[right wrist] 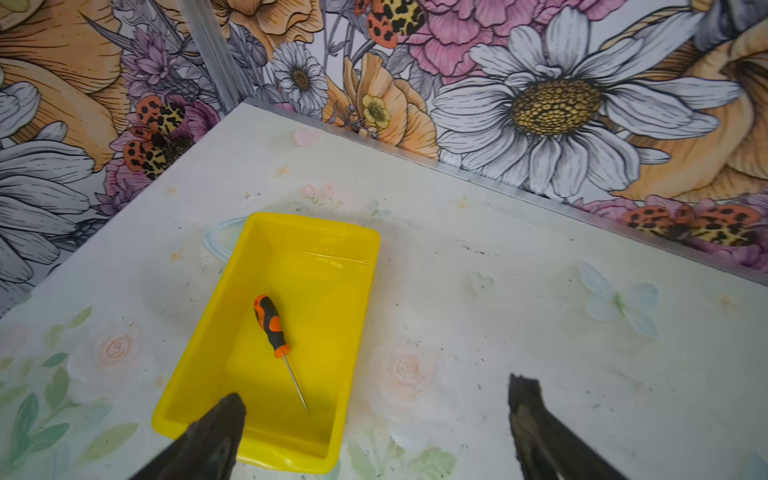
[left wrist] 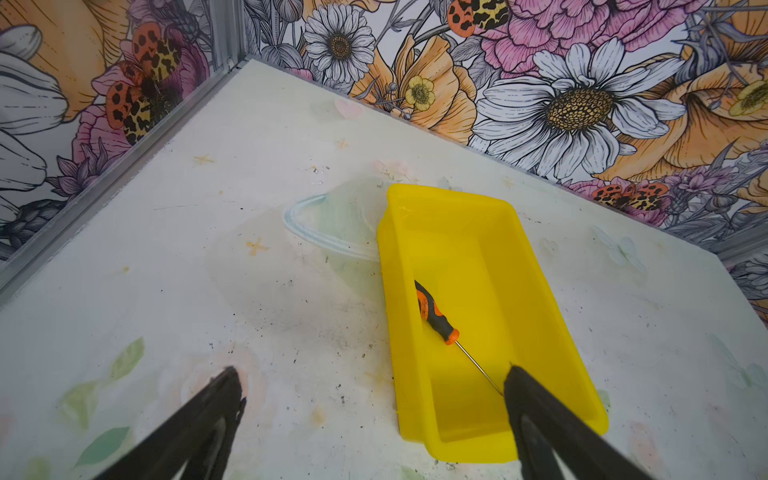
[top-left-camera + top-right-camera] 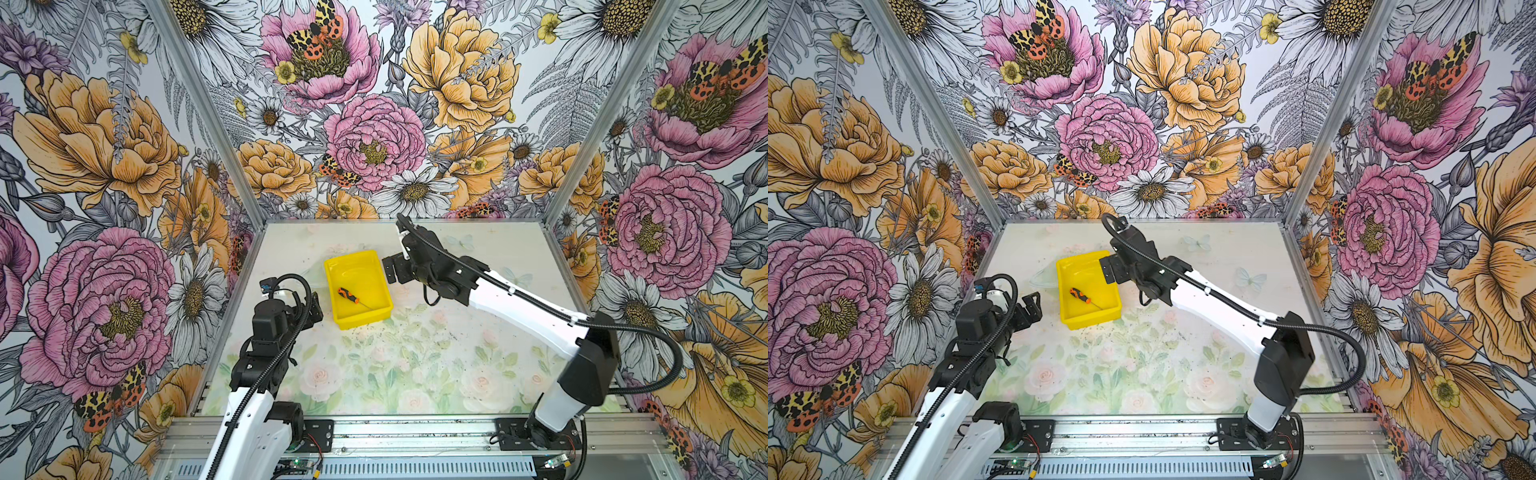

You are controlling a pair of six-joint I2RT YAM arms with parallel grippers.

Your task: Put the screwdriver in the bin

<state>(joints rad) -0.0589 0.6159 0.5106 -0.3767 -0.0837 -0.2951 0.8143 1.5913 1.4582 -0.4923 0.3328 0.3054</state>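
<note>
The screwdriver [image 3: 348, 295] [image 3: 1080, 295], with its orange-and-black handle and thin shaft, lies flat on the floor of the yellow bin [image 3: 365, 319] [image 3: 1091, 321], with nothing holding it. My right gripper [image 3: 392, 269] [image 3: 1111, 268] hangs open and empty just beside the bin's right rim. Its wrist view looks down on the screwdriver [image 1: 271, 320] and the bin [image 1: 311, 222] past the spread right gripper [image 1: 376, 390]. My left gripper [image 3: 311, 308] [image 3: 1030, 306] stands open to the bin's left. Between the wide fingers of the left gripper [image 2: 372, 374] show the table and the bin [image 2: 457, 195], with the screwdriver [image 2: 436, 313] inside.
The table [image 3: 415, 365] carries a pale floral print with dark specks. Flowered walls on metal posts [image 3: 249, 224] close in the back and both sides. The aluminium rail [image 3: 415, 432] with both arm bases runs along the front edge.
</note>
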